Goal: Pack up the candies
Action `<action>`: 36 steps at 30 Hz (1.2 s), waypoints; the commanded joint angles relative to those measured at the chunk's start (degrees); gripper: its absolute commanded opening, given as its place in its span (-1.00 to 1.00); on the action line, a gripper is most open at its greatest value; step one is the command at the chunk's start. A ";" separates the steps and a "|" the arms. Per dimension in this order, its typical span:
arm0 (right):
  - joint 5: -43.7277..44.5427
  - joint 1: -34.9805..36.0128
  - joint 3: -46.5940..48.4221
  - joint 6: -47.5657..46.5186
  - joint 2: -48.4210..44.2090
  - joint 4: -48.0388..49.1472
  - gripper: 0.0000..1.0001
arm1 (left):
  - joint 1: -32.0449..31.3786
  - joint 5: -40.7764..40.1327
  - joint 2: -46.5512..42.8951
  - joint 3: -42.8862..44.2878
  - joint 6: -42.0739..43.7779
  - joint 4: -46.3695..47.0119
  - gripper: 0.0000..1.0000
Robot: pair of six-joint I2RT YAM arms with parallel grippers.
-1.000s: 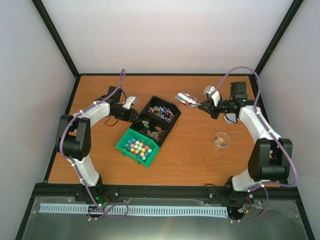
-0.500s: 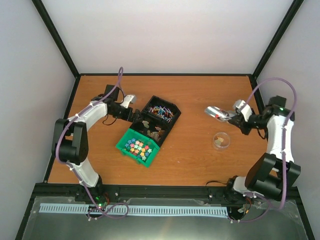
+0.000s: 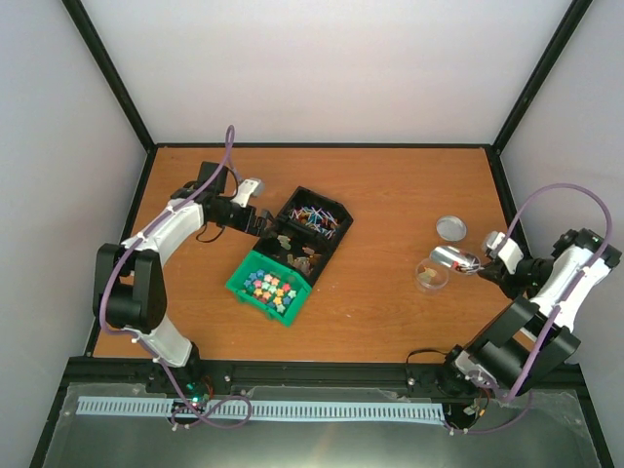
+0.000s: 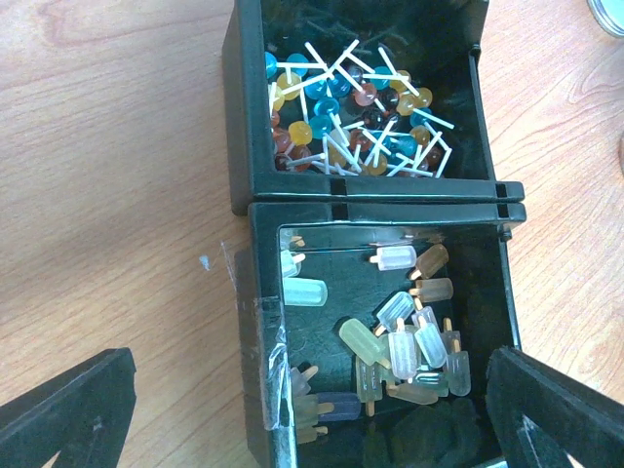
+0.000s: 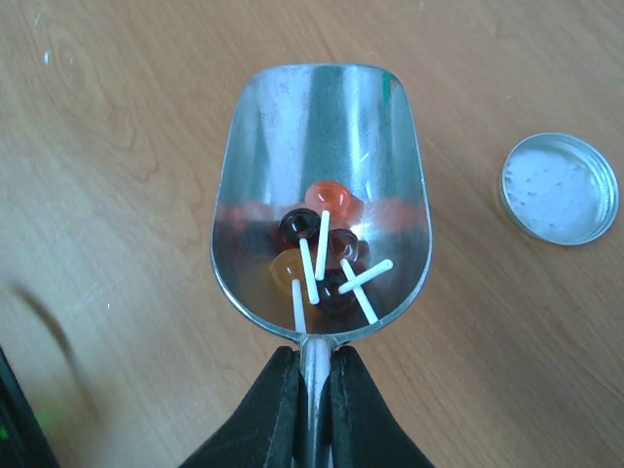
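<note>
The right gripper (image 5: 312,363) was clamped narrowly on the handle of a metal scoop (image 5: 322,156), held level above the wooden table (image 3: 380,195). About five lollipop candies (image 5: 327,249), orange, red and dark with white sticks, lay in the scoop bowl. Overhead, the scoop sat just beside a small clear jar (image 3: 430,277); its round lid (image 5: 560,188) lay apart on the table. The left gripper (image 3: 259,220) had its fingers spread wide at a black two-compartment box (image 4: 244,117). More lollipops (image 4: 341,107) filled the far compartment and ice-pop sweets (image 4: 405,336) the nearer one. A green tray (image 3: 239,283) adjoined the box.
</note>
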 commanded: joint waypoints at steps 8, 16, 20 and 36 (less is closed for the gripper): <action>8.69 -0.26 -2.71 -5.46 -3.58 -0.60 -0.94 | 0.38 1.50 -1.58 -0.14 0.58 1.03 1.00; 13.94 2.15 -2.43 -2.02 -3.79 2.63 -0.94 | 0.40 1.46 -0.53 0.88 -0.36 0.83 1.00; 16.11 2.77 -2.46 0.25 -2.72 4.61 -0.95 | 0.38 1.52 -0.31 1.04 -0.54 0.80 1.00; 20.66 7.73 0.92 3.82 -2.97 4.27 -0.94 | 0.38 1.33 -0.17 0.77 -0.39 0.80 1.00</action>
